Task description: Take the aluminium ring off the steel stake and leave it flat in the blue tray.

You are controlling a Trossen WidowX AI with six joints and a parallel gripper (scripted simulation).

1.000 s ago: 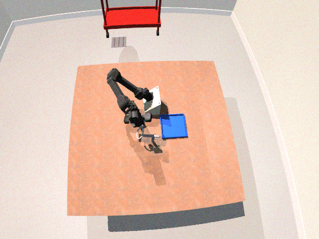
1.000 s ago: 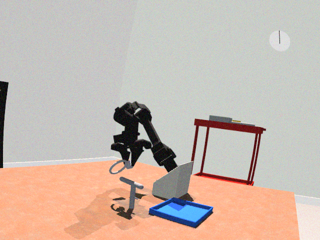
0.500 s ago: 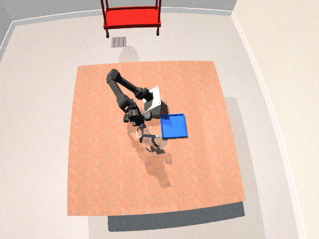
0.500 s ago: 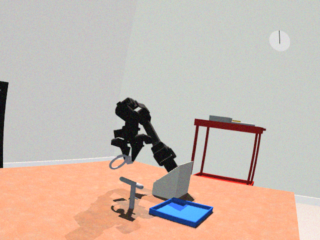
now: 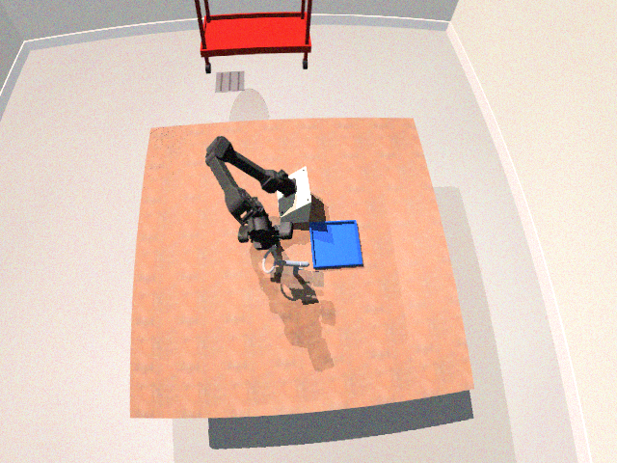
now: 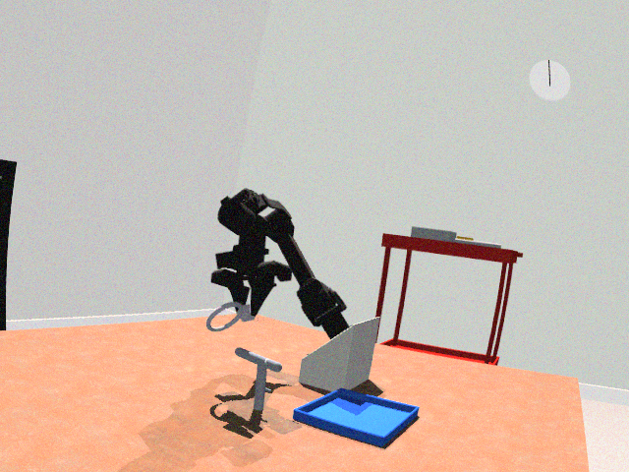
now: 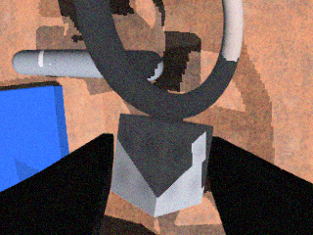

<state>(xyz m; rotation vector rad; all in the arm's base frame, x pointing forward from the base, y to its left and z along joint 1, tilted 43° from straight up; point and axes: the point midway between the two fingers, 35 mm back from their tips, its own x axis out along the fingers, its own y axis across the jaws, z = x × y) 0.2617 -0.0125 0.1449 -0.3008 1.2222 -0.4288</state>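
Observation:
My gripper [image 6: 247,311] [image 7: 160,145] is shut on the square tab [image 7: 156,157] of the aluminium ring. The ring [image 5: 263,263] [image 6: 215,328] [image 7: 178,107] hangs tilted in the air, off the stake and above the level of its cross-bar. The steel stake [image 6: 259,388] stands upright on the table. Its cross-bar [image 5: 297,263] [image 7: 59,64] is partly behind the ring in the wrist view. The blue tray [image 5: 358,244] [image 6: 337,430] [image 7: 59,117] is empty and lies beside the stake. The fingertips are hard to make out in the top view.
The arm's pale wedge-shaped base [image 5: 298,214] [image 6: 332,363] stands right behind the tray. The stake's cross-bar end points toward the tray's near left corner. The tray has low raised walls. A red cart [image 5: 256,35] [image 6: 449,249] stands on the floor beyond the table.

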